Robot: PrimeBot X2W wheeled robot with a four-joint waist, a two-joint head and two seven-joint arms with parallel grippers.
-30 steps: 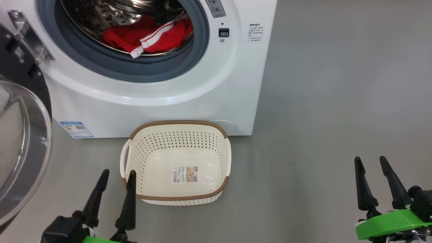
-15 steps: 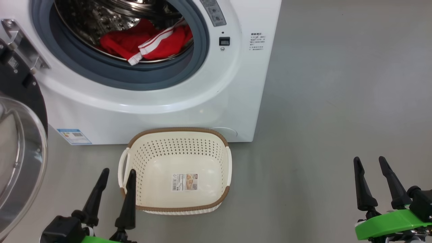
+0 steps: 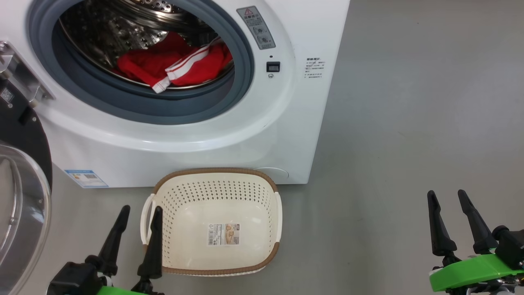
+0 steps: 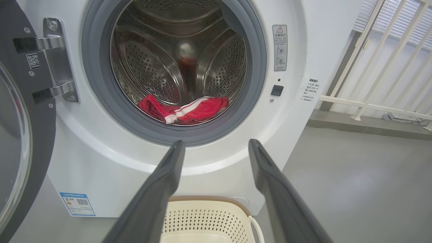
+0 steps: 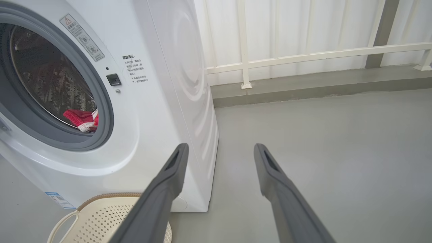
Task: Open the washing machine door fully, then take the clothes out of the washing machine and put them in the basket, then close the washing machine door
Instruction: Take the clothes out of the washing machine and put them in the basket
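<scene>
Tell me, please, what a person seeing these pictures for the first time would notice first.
The bright red clothes stand out most, lying low in the steel drum of the white washing machine, whose door hangs open at the left. In front of the machine, on the grey floor, sits the empty cream basket. The left gripper and the right gripper are open and hold nothing.

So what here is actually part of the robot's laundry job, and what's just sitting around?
Part of the job:
washing machine
its open door
red clothes in the drum
empty basket on the floor
left claw and right claw, both open

Just there:
white railing
blue sticker
warning label
</scene>
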